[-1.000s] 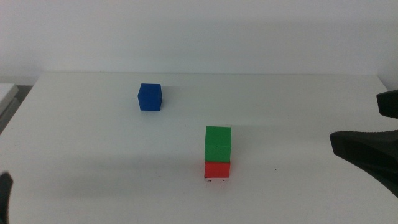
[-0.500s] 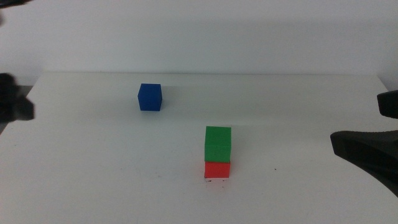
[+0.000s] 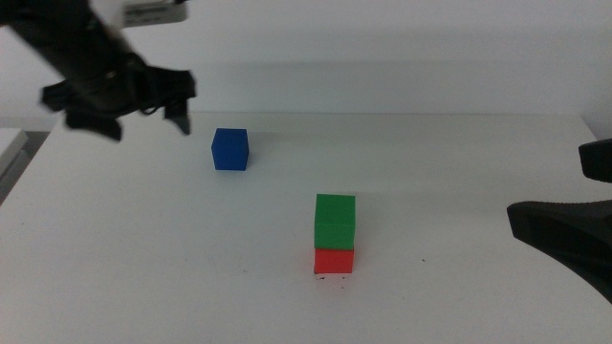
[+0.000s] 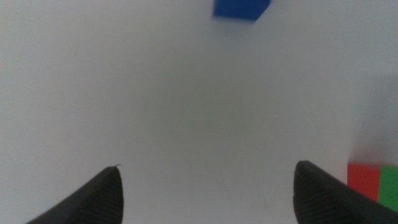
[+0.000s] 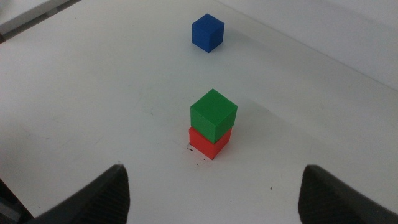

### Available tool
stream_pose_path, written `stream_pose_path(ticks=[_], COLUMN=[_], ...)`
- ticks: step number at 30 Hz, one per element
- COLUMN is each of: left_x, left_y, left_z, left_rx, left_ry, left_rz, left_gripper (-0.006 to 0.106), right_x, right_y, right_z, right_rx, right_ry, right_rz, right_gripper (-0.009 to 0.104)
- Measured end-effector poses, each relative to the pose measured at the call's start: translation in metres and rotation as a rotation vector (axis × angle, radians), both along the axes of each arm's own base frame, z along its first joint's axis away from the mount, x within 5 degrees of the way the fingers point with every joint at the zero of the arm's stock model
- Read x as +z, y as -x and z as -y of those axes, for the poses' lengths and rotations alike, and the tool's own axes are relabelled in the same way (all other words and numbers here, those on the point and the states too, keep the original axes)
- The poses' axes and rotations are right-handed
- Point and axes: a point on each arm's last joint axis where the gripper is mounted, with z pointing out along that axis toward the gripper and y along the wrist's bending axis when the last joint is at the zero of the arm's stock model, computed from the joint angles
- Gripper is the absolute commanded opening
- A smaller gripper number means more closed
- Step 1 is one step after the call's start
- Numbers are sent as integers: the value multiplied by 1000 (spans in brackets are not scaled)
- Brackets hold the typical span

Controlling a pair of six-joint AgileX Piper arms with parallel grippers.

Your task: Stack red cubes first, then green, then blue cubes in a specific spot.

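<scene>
Left gripper (image 3: pixel 148 113), jaws spread, hovers beside the matte dark-blue cube (image 3: pixel 229 149); right gripper (image 3: pixel 574 215) waits open.

- No text, label, brand, number or sign can be read in any view.
- The red cube (image 3: pixel 334 260), green cube (image 3: pixel 335 221) and blue cube (image 3: pixel 229 149) have plain faces.
- The table (image 3: pixel 459 172) carries only a few tiny black specks (image 3: pixel 331 278) by the red cube, not letters.
</scene>
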Motion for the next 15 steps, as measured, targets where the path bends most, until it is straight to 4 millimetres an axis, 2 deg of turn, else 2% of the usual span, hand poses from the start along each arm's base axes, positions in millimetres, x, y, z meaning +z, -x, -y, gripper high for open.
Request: stream_pose_path(ticks=[5,8,11,15], left_x=[-10,-24,-43,-72], left_y=[-61,-99,-129,-154], left_z=[15,23,32,40], left_rx=[-113,-128,-143,-158], left_ry=[-50,-69,-57,-34], left_rz=[21,-2,6,-6], left_gripper=[94,94,94,94], right_x=[0,0,0,0], right_y=[0,0,0,0], right_z=[0,0,0,0], right_rx=[0,0,0,0], right_ry=[0,0,0,0], right_rz=[0,0,0,0], right_gripper=[93,93,93,93])
